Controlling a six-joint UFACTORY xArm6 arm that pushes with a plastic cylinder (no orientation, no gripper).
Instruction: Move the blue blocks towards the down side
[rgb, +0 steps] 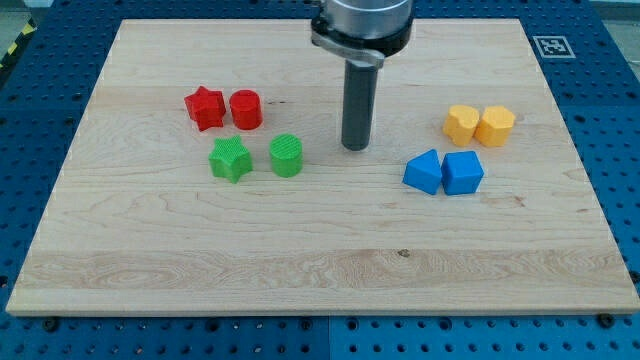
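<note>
Two blue blocks sit side by side at the view's right of centre: a blue block (424, 172) with a pointed top and a blue cube-like block (463, 172), touching each other. My tip (356, 147) rests on the board to the view's left of them and slightly higher up, about a block and a half's width from the nearer blue block. It touches no block.
A red star (204, 107) and a red cylinder-like block (246, 109) sit at the upper left. A green star (231, 159) and a green cylinder (287, 156) lie below them, left of my tip. Two yellow blocks (462, 124) (495, 126) sit just above the blue pair. The wooden board (320, 270) has blue table around it.
</note>
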